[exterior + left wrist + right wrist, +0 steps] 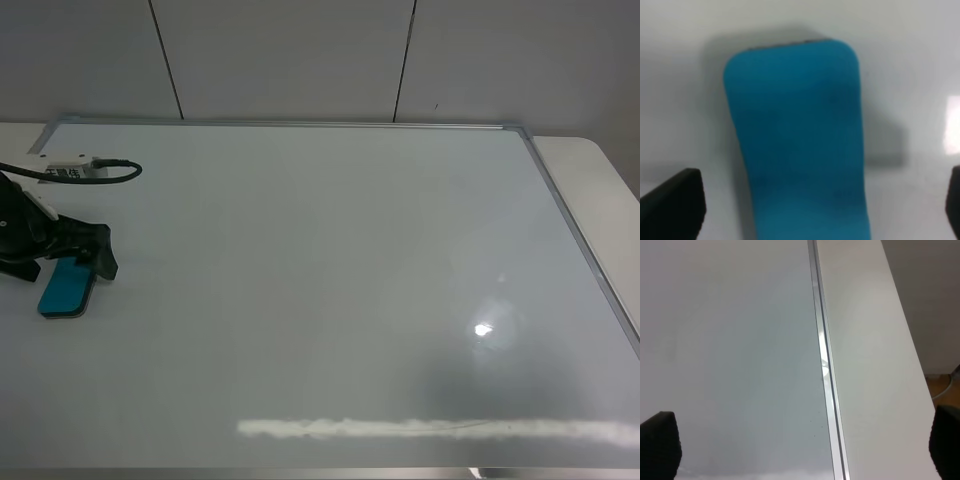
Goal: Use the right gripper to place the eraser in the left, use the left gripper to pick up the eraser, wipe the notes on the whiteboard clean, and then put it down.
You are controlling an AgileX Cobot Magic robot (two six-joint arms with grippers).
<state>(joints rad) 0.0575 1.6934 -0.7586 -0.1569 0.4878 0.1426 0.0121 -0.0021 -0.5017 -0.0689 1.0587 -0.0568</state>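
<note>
Eraser point(797, 145) lies flat on the whiteboard point(330, 280) between my open left claw point(827, 210); off-centre closing could push it sideways.

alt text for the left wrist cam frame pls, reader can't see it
A blue, rounded-corner felt eraser lies flat on the glossy white whiteboard, filling the middle of the blurry close-up. The left gripper is open, its two dark fingertips showing at the frame's lower corners on either side of the eraser, not touching it.
</note>
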